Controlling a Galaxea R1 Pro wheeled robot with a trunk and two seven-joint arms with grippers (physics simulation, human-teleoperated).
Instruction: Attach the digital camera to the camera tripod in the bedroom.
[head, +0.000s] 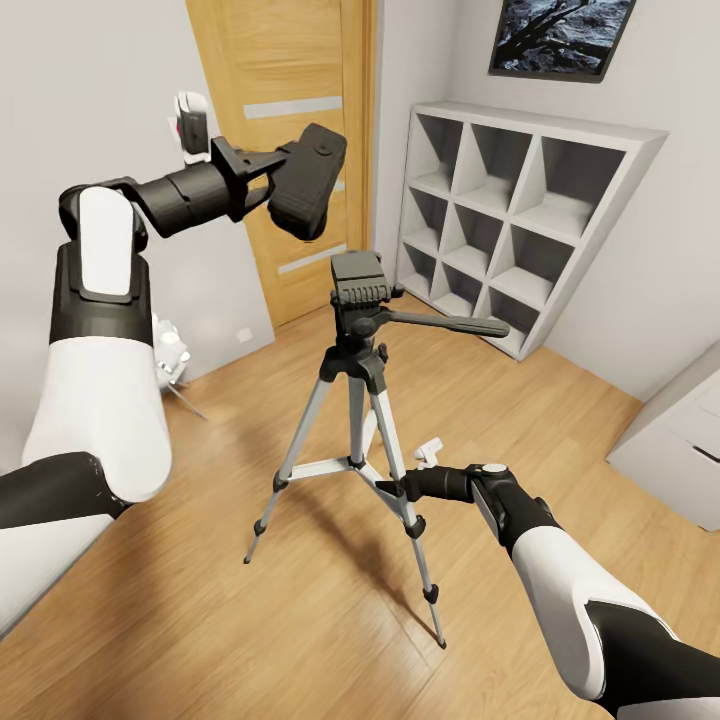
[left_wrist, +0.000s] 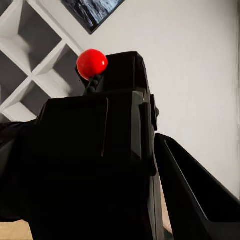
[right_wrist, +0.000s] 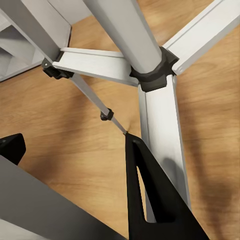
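While still short of the mount, sat high and off to the left of the stand: small black boxy digital camera (head: 308, 182), pinched in the left pincer (head: 275, 182), well apart from the tall silver-legged camera tripod (head: 358, 400) on the light wood floor (head: 180, 620). Probably kept up there so as to come down onto the black pan head (head: 357, 282) from above, clear of its long black handle (head: 450, 325). Showed a round red dot (left_wrist: 92, 63) on the camera's top in the left wrist view, beside one dark finger (left_wrist: 195, 190).

Reached low with the right pincer (head: 392, 487), fingers (right_wrist: 150, 200) apart either side of a grey metal leg (right_wrist: 50, 200); could not tell whether pressed against it or merely straddling. Likely placed there to steady the stand.

Found no brand, label or legible writing on camera, tripod, white cube shelf (head: 520, 200) or framed dark picture (head: 560, 35).
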